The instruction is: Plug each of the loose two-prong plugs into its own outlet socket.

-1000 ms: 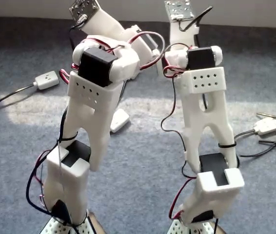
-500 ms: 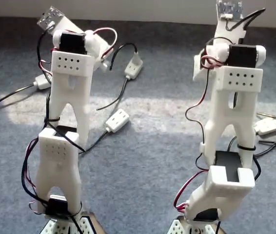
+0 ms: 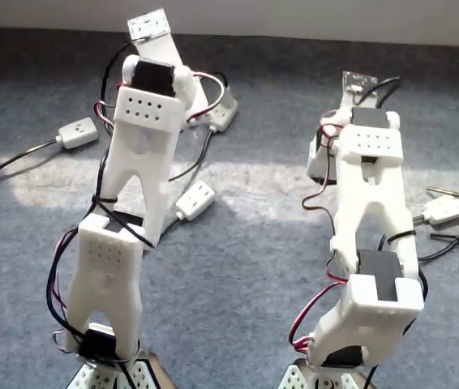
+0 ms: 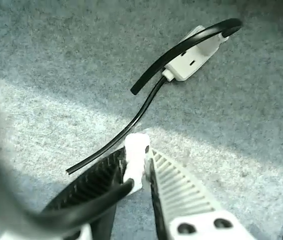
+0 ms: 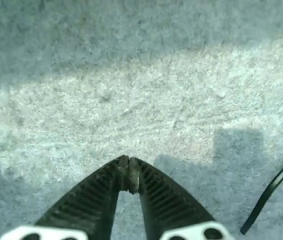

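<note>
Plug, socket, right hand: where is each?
white plug (image 4: 135, 157), left wrist view, middle of its white body.
outlet socket (image 4: 189, 66), left wrist view, its white slotted side.
right hand (image 5: 130, 181), right wrist view, between its shut fingertips.

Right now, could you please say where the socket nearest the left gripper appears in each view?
High view: socket beside the left arm's far link.
Left wrist view: socket on shaded carpet, beyond the left gripper's held plug.
Right wrist view: not in it.
Shared landmark: sunlit carpet strip.
</note>
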Robot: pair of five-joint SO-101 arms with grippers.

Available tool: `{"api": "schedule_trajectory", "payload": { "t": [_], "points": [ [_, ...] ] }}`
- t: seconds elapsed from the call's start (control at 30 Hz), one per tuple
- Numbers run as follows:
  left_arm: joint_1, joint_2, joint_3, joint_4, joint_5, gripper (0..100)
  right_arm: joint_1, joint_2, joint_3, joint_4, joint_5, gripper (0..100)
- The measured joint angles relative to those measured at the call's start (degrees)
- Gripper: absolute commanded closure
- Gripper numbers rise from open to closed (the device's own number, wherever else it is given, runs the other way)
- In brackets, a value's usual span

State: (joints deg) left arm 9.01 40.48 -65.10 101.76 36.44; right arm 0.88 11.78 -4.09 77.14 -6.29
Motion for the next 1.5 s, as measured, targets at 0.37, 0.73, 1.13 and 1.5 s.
{"api": "schedule_trajectory", "payload": {
  "t": [0.37,0.73,1.13,1.5],
  "points": [
    [2.5,-21.6,34.4,-0.7,12.7,99,0.0,0.0,8.8,-11.9,-0.8,99.1],
    [5.9,-23.0,50.3,-12.6,20.4,99,0.0,0.0,14.2,-20.0,-0.8,99.1],
    [5.9,-23.0,53.5,-20.3,21.8,99,0.0,0.0,14.2,-20.9,-0.8,99.1],
    [6.0,-23.1,58.8,-28.0,19.7,99,0.0,0.0,14.2,-20.9,-0.8,99.1]
  ]
}}
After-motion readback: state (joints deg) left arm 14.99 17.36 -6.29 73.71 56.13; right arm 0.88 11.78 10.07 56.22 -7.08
